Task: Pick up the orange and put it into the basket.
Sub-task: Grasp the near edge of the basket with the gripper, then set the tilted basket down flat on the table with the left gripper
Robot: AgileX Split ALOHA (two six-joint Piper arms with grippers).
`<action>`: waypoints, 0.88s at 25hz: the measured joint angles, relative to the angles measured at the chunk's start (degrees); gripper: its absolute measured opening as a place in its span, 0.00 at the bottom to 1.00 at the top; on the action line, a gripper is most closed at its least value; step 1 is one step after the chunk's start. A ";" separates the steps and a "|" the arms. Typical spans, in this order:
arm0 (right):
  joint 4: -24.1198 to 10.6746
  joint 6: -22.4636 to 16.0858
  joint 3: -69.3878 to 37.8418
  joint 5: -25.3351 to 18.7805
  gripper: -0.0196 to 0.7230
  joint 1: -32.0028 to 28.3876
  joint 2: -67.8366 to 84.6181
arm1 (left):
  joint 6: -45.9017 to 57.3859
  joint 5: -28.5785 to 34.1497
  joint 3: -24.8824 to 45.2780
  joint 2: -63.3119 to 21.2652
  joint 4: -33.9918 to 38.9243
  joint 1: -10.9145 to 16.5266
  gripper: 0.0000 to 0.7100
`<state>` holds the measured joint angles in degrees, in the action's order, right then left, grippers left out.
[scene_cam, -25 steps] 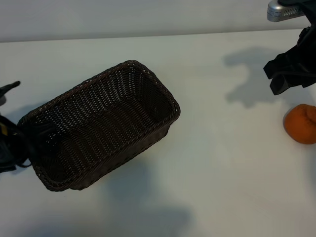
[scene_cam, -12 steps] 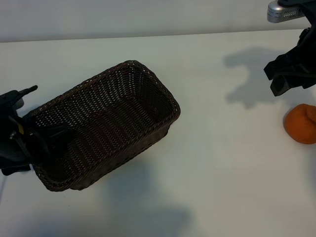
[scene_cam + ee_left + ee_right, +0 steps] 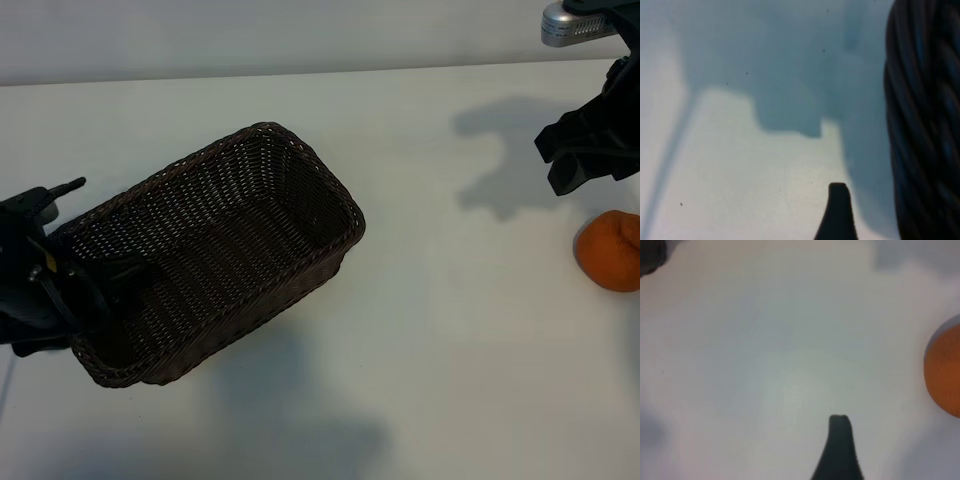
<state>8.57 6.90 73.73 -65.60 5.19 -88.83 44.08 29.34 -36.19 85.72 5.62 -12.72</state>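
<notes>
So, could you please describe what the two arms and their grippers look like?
Both are black. The left gripper has angular black links with a small yellow mark, a thin black rod sticking up and thin dark cables. The right gripper is a blocky black body beneath a silver metal piece. Each wrist view shows one slim, dark, tapered fingertip.

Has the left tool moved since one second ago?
Yes. The left tool has come further in from the table's left edge, over the near end of the basket, which stayed put.

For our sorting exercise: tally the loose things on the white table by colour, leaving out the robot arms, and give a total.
Dark brown: 1, the rectangular woven wicker basket
Bright orange: 1, the small round orange fruit
Total: 2
</notes>
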 joint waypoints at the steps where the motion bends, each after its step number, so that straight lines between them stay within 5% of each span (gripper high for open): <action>1: 0.00 0.00 0.00 0.00 0.78 0.00 0.00 | 0.00 -0.05 0.00 0.13 0.01 0.00 0.84; 6: 0.00 0.00 0.00 0.00 0.78 0.00 0.00 | -0.18 -0.70 0.00 0.19 -1.32 0.00 0.77; 13: 0.00 0.05 0.00 0.00 0.78 0.00 0.00 | -0.15 -1.53 0.00 0.19 -2.08 0.01 0.33; 22: 0.00 0.05 0.00 0.00 0.78 0.00 0.00 | -4.12 -3.36 0.00 0.19 -5.24 0.01 0.30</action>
<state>8.57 6.94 73.73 -65.60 5.19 -88.83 39.96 25.99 -36.19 85.91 0.38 -12.71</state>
